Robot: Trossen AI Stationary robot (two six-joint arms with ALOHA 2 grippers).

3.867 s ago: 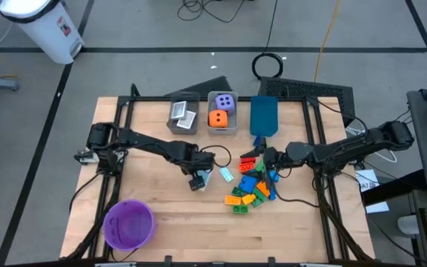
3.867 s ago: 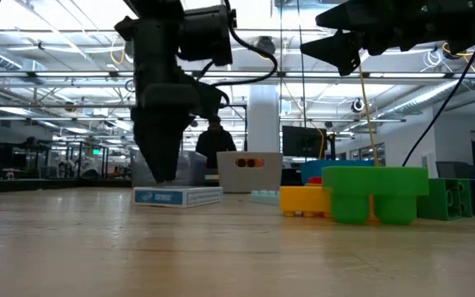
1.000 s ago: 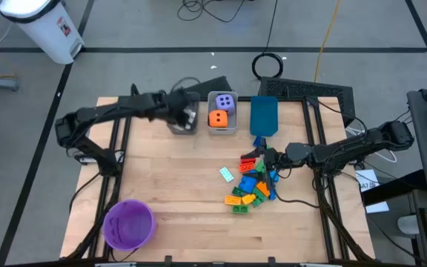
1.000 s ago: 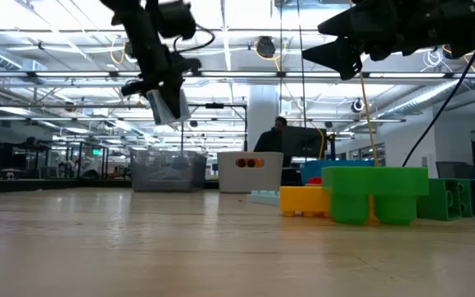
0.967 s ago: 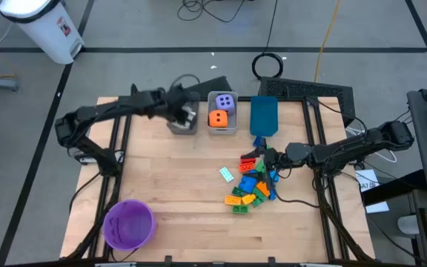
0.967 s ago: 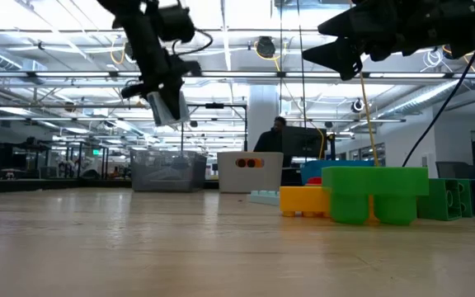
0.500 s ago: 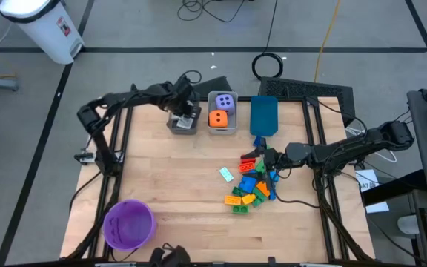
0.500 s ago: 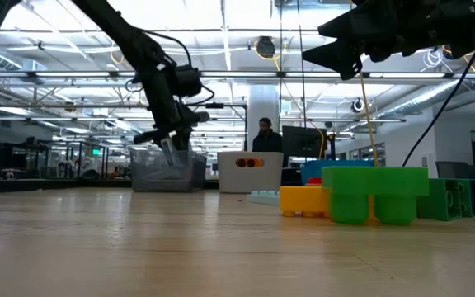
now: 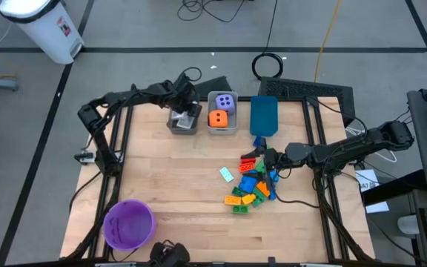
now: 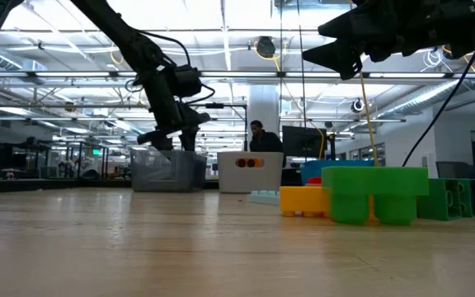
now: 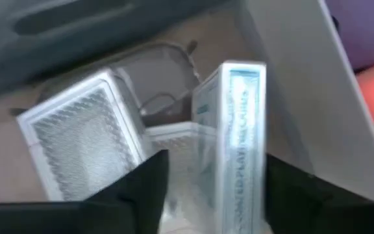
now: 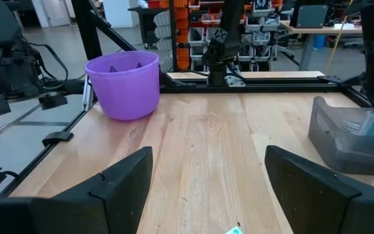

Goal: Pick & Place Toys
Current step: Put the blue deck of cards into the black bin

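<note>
Two dice sit in a bin at the upper middle of the overhead picture: the purple die (image 9: pixel 227 101) toward the top, the orange die (image 9: pixel 217 118) touching it just below, both showing black dots. Left of them, white-and-teal cards (image 9: pixel 184 117) lie in a grey bin; up close, one card box (image 11: pixel 237 140) stands on edge beside a flat one (image 11: pixel 80 134). A single light-blue studded plate (image 9: pixel 226 174) lies flat at centre frame, just left of the heaped multicoloured bricks (image 9: pixel 253 182).

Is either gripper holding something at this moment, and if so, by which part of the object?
Nothing is held. The left gripper stands open over the grey bin, a card box loose between its fingers. The right gripper is open.
</note>
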